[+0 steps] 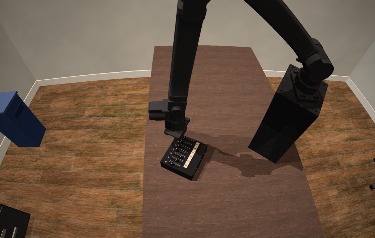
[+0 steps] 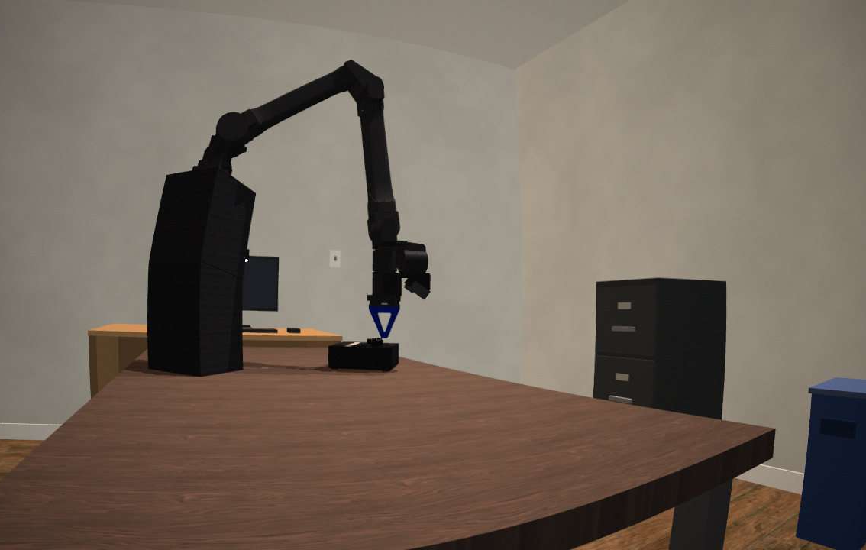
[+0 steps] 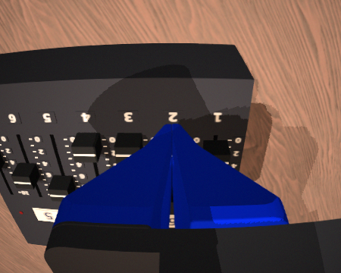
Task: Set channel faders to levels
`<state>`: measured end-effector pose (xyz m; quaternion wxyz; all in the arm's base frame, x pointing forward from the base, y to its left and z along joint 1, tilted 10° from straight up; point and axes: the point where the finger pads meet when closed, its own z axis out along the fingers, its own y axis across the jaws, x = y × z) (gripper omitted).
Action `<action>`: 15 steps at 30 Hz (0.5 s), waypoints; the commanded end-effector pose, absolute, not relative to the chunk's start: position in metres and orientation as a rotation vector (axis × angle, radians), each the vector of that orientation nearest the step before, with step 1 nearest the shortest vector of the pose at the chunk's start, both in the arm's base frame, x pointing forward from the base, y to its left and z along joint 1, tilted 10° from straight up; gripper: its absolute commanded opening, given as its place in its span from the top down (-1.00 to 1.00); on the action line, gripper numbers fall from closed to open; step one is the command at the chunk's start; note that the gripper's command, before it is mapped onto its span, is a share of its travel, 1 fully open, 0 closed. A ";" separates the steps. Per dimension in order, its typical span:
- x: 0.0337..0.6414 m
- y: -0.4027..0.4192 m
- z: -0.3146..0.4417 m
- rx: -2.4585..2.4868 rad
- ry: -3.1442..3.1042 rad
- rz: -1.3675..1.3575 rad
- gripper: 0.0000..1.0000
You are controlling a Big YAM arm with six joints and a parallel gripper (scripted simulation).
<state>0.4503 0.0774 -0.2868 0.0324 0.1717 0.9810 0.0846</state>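
The black lighting desk (image 1: 184,157) stands on its feet on the brown table, also in the side view (image 2: 363,355) and the wrist view (image 3: 120,121). It has several fader channels numbered along one edge and a pale tape strip (image 1: 191,156). My gripper (image 3: 172,136) has blue fingers pressed together with nothing between them. Its tip (image 2: 382,335) points down over channel 2 at the low end of the scale, just above the desk. The fingers hide the channel 2 fader. The caps of channel 1 (image 3: 217,147), channel 3 (image 3: 128,144) and channel 4 (image 3: 87,145) show beside them.
The arm's tall black base (image 1: 288,118) stands on the table to the right of the desk. A blue bin (image 1: 11,118) and a black filing cabinet (image 2: 658,345) stand on the floor away from the table. A second desk with a monitor (image 2: 260,283) is behind.
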 end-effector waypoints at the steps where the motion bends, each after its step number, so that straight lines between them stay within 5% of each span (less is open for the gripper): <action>1: 0.456 0.081 -0.291 0.528 3.007 0.260 1.00; 15: 0.457 0.083 -0.299 0.527 3.006 0.261 1.00</action>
